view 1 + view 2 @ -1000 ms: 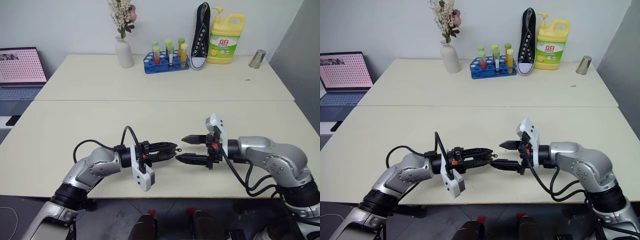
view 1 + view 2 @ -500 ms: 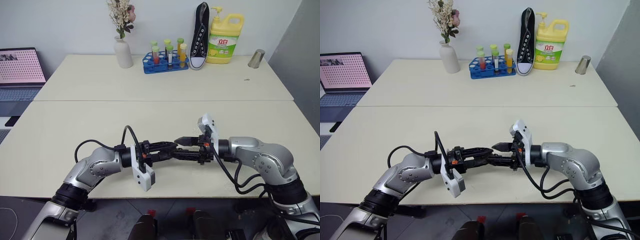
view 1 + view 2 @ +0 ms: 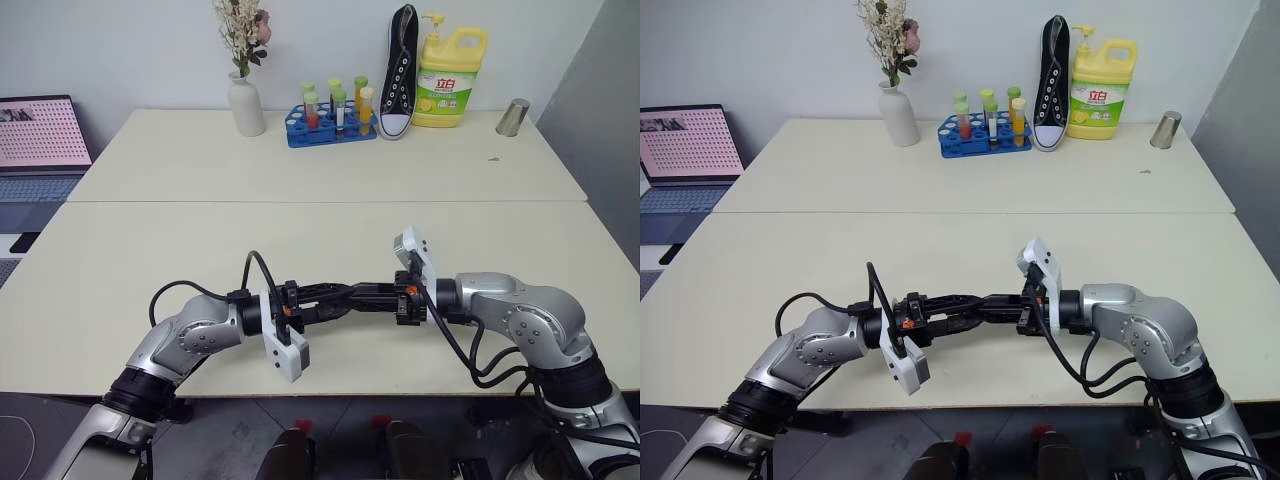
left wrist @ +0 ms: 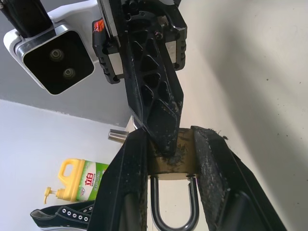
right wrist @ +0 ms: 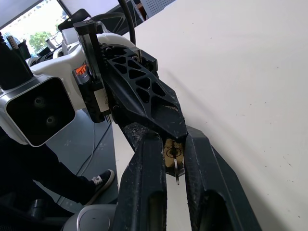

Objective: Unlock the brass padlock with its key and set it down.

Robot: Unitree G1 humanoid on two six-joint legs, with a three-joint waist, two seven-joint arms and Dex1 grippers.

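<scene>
The left gripper (image 4: pixel 169 159) is closed to a narrow gap on the brass padlock (image 4: pixel 169 161), its two black fingers (image 4: pixel 129 183) pressing the lock's side faces while the silvery shackle (image 4: pixel 173 207) loops back between them toward the wrist. The lock is held up off the pale table (image 3: pixel 300 240), near its front edge.

The right gripper (image 5: pixel 174 159) meets it tip to tip from the opposite side. Its fingers (image 5: pixel 144 178) are drawn nearly together around the padlock's brass body (image 5: pixel 173 155), whose round keyhole shows between the fingertips, just beside the left gripper's tip. Whether the key is actually seated in the lock cannot be told.

Far beyond both grippers, against the wall, stands a yellow detergent bottle (image 3: pixel 451 78) with a yellow pump cap; its label carries two large Chinese characters reading 立白. Just beside it a black sneaker (image 3: pixel 398 70) with white laces leans upright. Next comes a blue rack of test tubes (image 3: pixel 331 125), then a white vase (image 3: pixel 247 105) of dried flowers. A small metal cup (image 3: pixel 514 117) stands beyond the right gripper. A laptop (image 3: pixel 38 135) beyond the left arm shows rows of tiny marks too small to read.
</scene>
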